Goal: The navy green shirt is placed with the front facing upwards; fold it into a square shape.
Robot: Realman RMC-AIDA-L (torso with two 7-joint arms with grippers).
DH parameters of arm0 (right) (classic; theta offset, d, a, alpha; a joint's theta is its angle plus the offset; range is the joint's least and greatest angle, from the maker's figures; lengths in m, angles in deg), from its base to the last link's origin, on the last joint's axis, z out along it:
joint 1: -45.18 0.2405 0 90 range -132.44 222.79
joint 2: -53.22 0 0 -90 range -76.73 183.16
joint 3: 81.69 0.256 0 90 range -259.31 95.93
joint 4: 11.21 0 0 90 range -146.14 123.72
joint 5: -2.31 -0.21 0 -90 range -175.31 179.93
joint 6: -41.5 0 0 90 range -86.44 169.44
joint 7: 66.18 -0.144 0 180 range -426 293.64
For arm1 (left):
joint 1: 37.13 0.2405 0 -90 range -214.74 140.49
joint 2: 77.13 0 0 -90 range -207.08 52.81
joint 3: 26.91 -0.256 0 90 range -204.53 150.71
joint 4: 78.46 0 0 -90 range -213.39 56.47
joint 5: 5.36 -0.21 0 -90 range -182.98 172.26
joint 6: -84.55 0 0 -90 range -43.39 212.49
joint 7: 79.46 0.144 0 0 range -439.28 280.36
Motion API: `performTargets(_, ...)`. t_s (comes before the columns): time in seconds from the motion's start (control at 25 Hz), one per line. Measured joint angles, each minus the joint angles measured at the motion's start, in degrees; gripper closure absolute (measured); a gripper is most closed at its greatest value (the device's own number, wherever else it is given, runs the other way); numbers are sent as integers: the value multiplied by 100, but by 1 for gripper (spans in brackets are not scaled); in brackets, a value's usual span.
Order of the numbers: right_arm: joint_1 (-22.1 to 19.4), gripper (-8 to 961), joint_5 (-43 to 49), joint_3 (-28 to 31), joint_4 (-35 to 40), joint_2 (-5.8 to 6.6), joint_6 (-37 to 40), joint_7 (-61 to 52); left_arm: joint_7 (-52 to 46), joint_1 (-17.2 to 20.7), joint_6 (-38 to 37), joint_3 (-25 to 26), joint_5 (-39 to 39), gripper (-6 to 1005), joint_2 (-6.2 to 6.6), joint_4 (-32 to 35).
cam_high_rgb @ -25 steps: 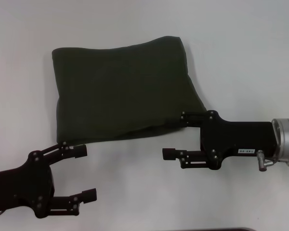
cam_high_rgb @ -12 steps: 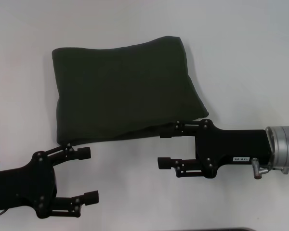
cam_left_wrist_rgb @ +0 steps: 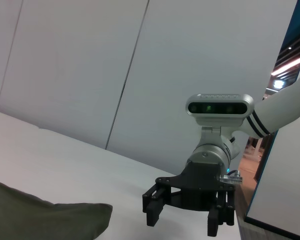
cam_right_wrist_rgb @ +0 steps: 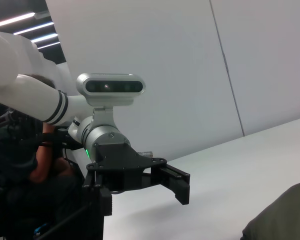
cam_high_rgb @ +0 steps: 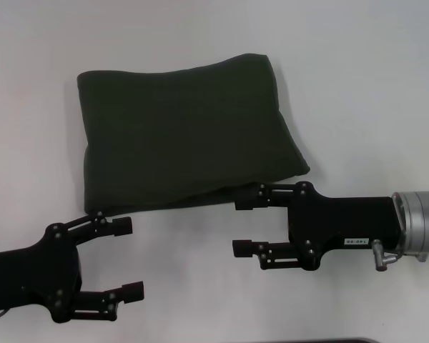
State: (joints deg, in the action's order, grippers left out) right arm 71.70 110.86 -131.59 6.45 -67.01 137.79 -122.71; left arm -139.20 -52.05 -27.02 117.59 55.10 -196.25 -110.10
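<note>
Shirt (cam_high_rgb: pixel 182 139) placement: the navy green shirt is laid folded into a compact, roughly square bundle on the table (cam_high_rgb: pixel 357 86); no lettering is exposed. Left gripper (cam_high_rgb: pixel 129 257) and right gripper (cam_high_rgb: pixel 245 226) are held spread apart just beside its near edge, gripping nothing, judged clear of the finished fold. Each wrist view shows the opposite gripper and only a shirt corner.

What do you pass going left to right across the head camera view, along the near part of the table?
Left gripper, open, near the shirt's near-left corner → bare white table → right gripper, open, its upper finger by the near edge of the folded navy green shirt, which lies farther back.
</note>
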Motion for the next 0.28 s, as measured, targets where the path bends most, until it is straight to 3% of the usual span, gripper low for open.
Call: performTargets(0.28,2,219,0,-23,0,0,4,-1,-23,-4,9,11,9,49,22,-7)
